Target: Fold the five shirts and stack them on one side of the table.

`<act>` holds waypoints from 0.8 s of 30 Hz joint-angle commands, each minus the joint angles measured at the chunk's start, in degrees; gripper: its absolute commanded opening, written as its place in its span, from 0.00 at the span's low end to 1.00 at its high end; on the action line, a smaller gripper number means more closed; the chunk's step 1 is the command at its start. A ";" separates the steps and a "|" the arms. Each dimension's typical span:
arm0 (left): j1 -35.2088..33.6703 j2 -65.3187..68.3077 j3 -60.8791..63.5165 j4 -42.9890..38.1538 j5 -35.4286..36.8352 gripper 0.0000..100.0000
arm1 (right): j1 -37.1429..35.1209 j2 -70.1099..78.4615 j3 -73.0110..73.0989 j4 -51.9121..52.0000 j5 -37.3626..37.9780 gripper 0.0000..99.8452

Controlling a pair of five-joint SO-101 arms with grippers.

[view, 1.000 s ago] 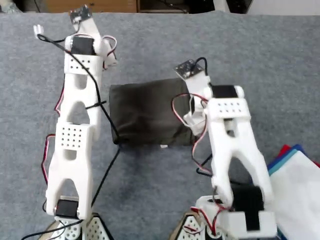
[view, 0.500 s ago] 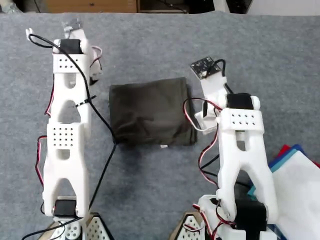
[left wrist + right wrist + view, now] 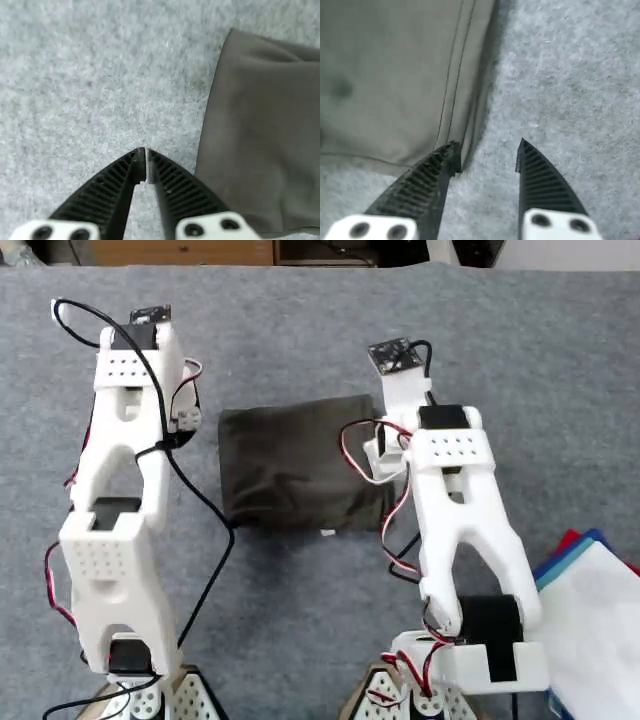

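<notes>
The folded shirt (image 3: 298,462), dark olive, lies flat on the grey table cover (image 3: 520,350) between the two arms.

The left gripper (image 3: 145,152) is closed tip to tip and holds nothing. It hangs over bare cover, with the shirt's side edge just beside it, toward the other arm.

The right gripper (image 3: 488,145) is open with a clear gap and also holds nothing. One finger (image 3: 432,172) sits at the shirt's stitched edge; the other is over bare cover just outside it.

A stack of folded shirts (image 3: 600,620) lies beyond the right arm's base, well apart from both grippers.

Handling, by judgement:
- The shirt is light, soft and limp. It will sag and may unfold if lifted by one point.
- The folded layers can slide on each other, so a grip should close over all layers at the edge, not the top layer alone.
- The cover looks fuzzy, and dragging may bunch the fabric.
- The best hold is likely one gripper at each opposite side edge, lifting together.
</notes>
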 commanded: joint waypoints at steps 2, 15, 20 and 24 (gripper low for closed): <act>1.05 -9.63 14.86 -6.33 -0.35 0.19 | -1.36 0.57 -2.77 -1.58 -3.52 0.24; 2.90 -19.38 32.44 -18.37 3.43 0.21 | -3.74 4.00 -0.13 -2.73 -6.24 0.24; 5.10 -19.38 32.44 -21.19 8.09 0.21 | -7.16 4.53 -0.04 -3.43 -6.77 0.24; 5.89 -19.12 32.79 -22.77 8.53 0.21 | -7.43 5.05 0.22 -4.57 -7.47 0.24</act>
